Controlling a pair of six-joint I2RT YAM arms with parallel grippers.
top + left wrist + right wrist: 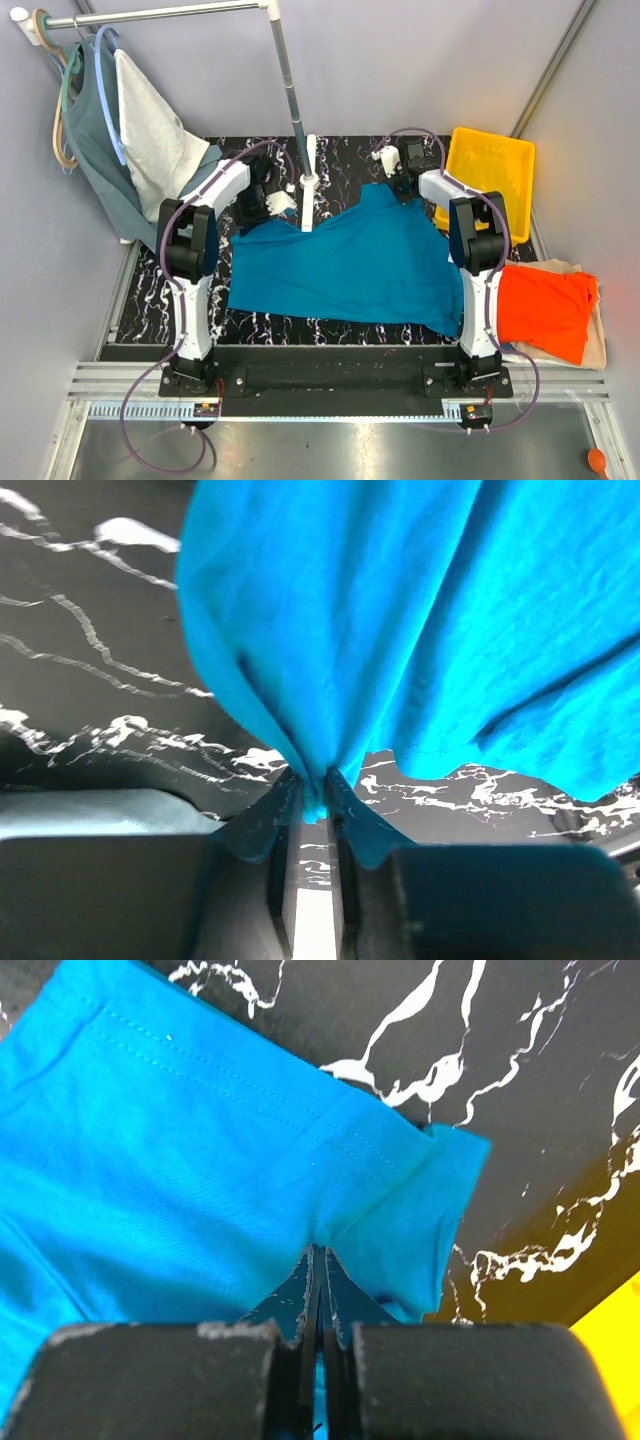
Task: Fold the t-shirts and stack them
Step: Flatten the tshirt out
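Tee (350, 265) (teal), far corners in L gripper (316, 795), R gripper (318, 1265).

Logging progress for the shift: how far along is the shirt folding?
Apparently done: the orange t-shirt lies on the cream t-shirt at right, looking roughly folded. In hand: the teal t-shirt is spread open, unfolded, with the left gripper and right gripper each shut on its far edge. Left: fold it and stack it with the others.

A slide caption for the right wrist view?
Right gripper pinches the stitched edge of the teal-blue cloth t-shirt over the black marbled table.
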